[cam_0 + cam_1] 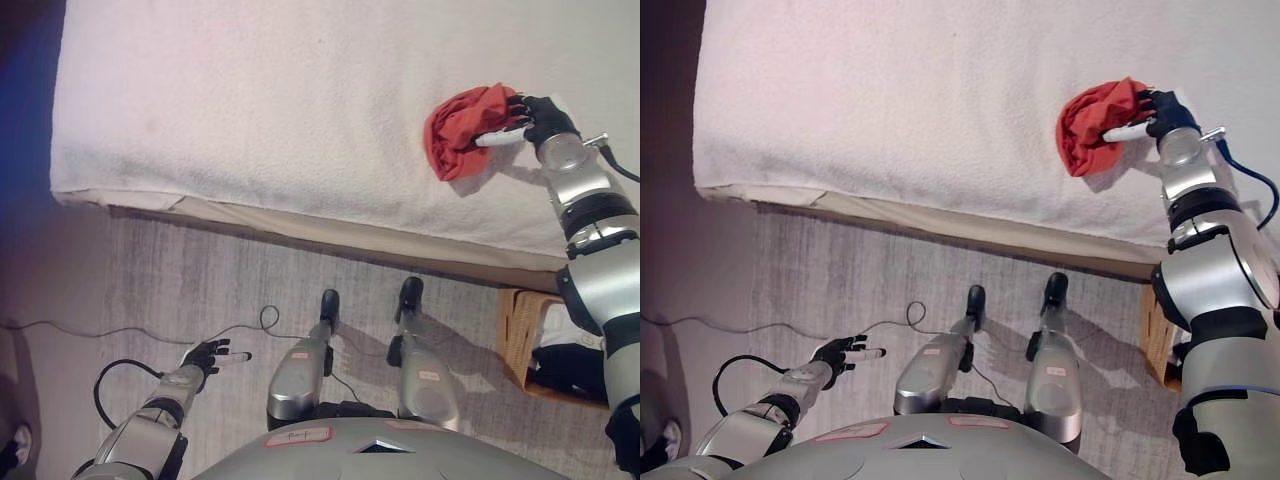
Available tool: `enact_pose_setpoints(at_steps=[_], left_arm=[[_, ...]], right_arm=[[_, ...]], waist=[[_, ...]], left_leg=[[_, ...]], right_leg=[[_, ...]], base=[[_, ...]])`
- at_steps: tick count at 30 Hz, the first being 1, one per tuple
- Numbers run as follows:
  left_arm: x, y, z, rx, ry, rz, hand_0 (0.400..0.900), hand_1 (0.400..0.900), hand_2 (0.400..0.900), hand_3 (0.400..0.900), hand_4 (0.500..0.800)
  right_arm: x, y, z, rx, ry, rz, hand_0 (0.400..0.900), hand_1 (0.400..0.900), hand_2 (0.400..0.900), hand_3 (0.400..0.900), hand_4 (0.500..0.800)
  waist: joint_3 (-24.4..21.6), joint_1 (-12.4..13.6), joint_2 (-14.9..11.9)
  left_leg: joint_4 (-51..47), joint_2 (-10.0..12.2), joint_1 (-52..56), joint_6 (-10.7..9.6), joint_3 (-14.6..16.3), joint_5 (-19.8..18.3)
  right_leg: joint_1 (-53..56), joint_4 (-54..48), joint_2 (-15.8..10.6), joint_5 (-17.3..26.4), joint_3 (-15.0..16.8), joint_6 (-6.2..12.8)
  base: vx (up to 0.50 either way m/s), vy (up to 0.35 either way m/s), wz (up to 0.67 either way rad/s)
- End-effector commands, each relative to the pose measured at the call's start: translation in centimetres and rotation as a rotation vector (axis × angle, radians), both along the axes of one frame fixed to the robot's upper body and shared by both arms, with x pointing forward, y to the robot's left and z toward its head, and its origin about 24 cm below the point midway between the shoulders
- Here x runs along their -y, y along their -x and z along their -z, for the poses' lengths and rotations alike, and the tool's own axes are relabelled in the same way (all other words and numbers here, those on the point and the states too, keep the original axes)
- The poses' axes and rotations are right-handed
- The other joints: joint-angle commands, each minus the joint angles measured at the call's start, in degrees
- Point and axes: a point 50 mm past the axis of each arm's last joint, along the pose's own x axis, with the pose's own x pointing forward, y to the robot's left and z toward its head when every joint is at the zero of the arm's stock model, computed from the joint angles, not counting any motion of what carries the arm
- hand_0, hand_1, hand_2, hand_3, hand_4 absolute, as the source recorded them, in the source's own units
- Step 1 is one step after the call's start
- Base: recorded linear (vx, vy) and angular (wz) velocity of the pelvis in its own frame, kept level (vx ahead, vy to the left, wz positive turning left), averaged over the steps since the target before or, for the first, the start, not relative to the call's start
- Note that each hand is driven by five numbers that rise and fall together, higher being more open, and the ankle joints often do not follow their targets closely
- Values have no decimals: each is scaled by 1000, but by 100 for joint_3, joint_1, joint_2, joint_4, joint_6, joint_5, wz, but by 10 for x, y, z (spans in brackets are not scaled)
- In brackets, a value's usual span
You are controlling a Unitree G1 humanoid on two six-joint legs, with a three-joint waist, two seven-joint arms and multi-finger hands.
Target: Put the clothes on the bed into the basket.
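My left hand (205,355) hangs low over the grey floor (180,270), well clear of the bed, fingers loosely spread with one white-tipped finger pointing out; it holds nothing. Ahead of me the bed (250,110) runs across the view under a pale textured cover, bare over most of its width. Toward its right end sits the one piece of clothing I can see, a crumpled red garment (462,128), lying close to the near edge. My right hand (527,118) is at the garment's right side, dark fingers spread open at the folds and a white-tipped finger laid across the cloth, so I judge I have not pinched it yet. Below, on the floor by the bed's right corner, stands the woven basket (515,325), with something white and dark already in it.

What could go wrong: my hold may catch only one edge of the bundle, so when lifted it may unfold and trail, snag on the bed edge, or slip free and land on the floor short of the basket.

My right arm covers much of the basket, so I cannot see its full opening or what it holds. How much cloth is between my fingers is also hidden.
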Motion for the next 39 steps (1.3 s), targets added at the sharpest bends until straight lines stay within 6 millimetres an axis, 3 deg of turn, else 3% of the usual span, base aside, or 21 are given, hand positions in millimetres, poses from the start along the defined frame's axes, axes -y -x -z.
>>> enact_pose_setpoints(at_steps=[1, 20, 21, 22, 23, 24, 39], left_arm=[[-22, 28, 0, -86, -90, 18, 900, 900, 900, 900, 800], [-16, 22, 1, -62, -93, 36, 900, 900, 900, 900, 800], [-16, 22, 1, -64, -93, 38, 900, 900, 900, 900, 800], [-16, 22, 1, -64, -93, 38, 900, 900, 900, 900, 800], [-16, 24, 1, -70, -95, 39, 900, 900, 900, 900, 800], [-16, 25, 2, -72, -96, 39, 900, 900, 900, 900, 800], [-14, 21, 2, -72, -100, 36, 900, 900, 900, 900, 800]], right_arm=[[-4, -14, -63, 195, 24, 13, 900, 900, 900, 900, 800], [-35, -27, -70, 237, -63, -43, 900, 900, 900, 900, 800], [-36, -27, -70, 239, -70, -45, 871, 871, 871, 871, 782], [-36, -27, -70, 239, -70, -45, 573, 573, 573, 573, 604], [-38, -28, -70, 243, -78, -46, 435, 435, 435, 435, 521], [-39, -28, -69, 241, -79, -50, 400, 400, 400, 400, 500], [-48, -30, -59, 217, -106, -64, 400, 400, 400, 400, 500]], waist=[[-105, 79, -282], [-29, 316, -87], [-32, 330, -75], [-33, 328, -75], [-31, 354, -59], [-39, 360, -53], [-115, 286, -69]], left_leg=[[-40, -230, -127, 42, 119, -10], [-40, -342, -354, 30, -32, 81], [-40, -347, -367, 28, -46, 88], [-40, -348, -368, 27, -48, 88], [-40, -351, -383, 26, -71, 93], [-40, -353, -382, 31, -74, 89], [-40, -353, -273, 55, -31, 33]], right_leg=[[-73, 100, -489, -273, 692, 499], [-141, 50, -585, -249, 614, 511], [-138, 47, -589, -251, 606, 510], [-138, 47, -589, -251, 603, 510], [-135, 45, -599, -254, 592, 513], [-128, 45, -603, -257, 593, 512], [-29, 49, -632, -292, 670, 509]], base=[[0, 0, 0], [3, 4, 7], [2, -1, 8], [3, 2, 11], [8, 7, 7], [14, 14, 6], [3, 9, -2]])
